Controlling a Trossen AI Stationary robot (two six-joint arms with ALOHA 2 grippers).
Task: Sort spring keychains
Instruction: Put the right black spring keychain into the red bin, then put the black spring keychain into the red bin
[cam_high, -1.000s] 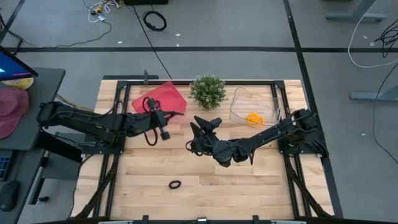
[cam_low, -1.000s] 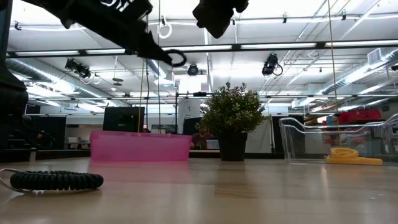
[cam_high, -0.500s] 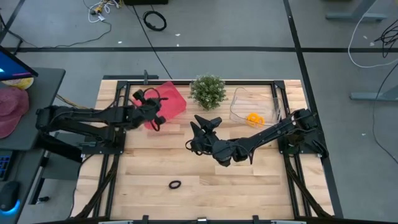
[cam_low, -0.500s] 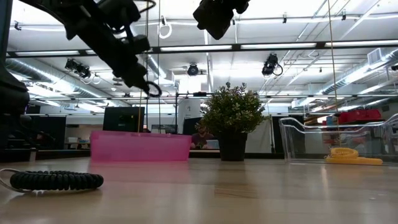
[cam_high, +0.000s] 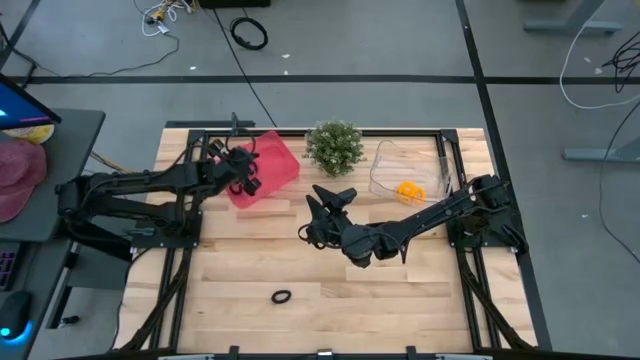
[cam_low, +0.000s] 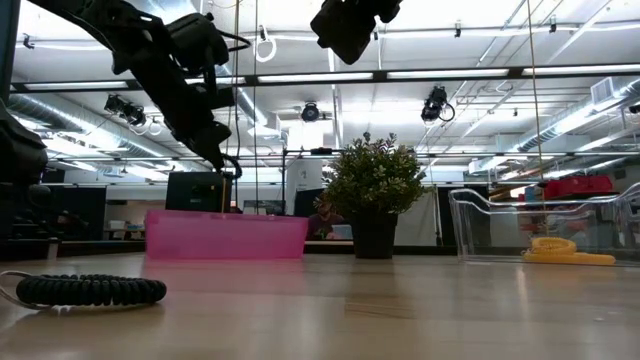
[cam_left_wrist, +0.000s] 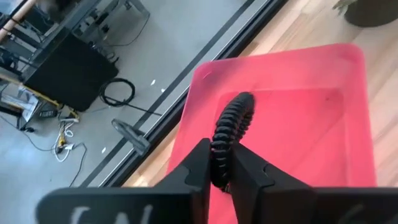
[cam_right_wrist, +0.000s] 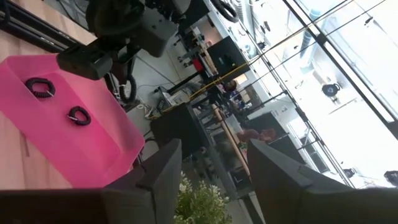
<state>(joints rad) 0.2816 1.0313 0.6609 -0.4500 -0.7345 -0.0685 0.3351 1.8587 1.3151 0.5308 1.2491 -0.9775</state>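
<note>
My left gripper (cam_high: 247, 178) hovers over the pink tray (cam_high: 270, 160), shut on a black spring keychain (cam_left_wrist: 235, 121). In the low view it (cam_low: 218, 158) hangs above the tray's wall (cam_low: 225, 236). Two more black keychains (cam_right_wrist: 38, 87) (cam_right_wrist: 79, 116) lie on the tray floor. Another black keychain (cam_high: 282, 296) rests on the table near the front edge, large in the low view (cam_low: 90, 290). Orange keychains (cam_high: 408, 190) lie in the clear tray (cam_high: 385, 165). My right gripper (cam_high: 328, 202) waits open above mid-table. My left gripper pinches the black keychain between its two fingers (cam_left_wrist: 200, 167), on one side of the coiled loop (cam_left_wrist: 220, 158). The rest of the loop sticks out past the fingertips. The keychain is lifted clear above the pink tray floor (cam_left_wrist: 298, 130).
A green potted plant (cam_high: 334, 146) stands between the pink tray and the clear tray at the far edge. The right arm (cam_high: 420, 222) stretches across the table's right half. Open wood lies along the near side of the table (cam_high: 400, 300).
My left gripper has carried the black keychain from mid-table toward the far left, ending over the pink tray, and stayed shut on it. The right arm and the keychain on the table have kept still.
</note>
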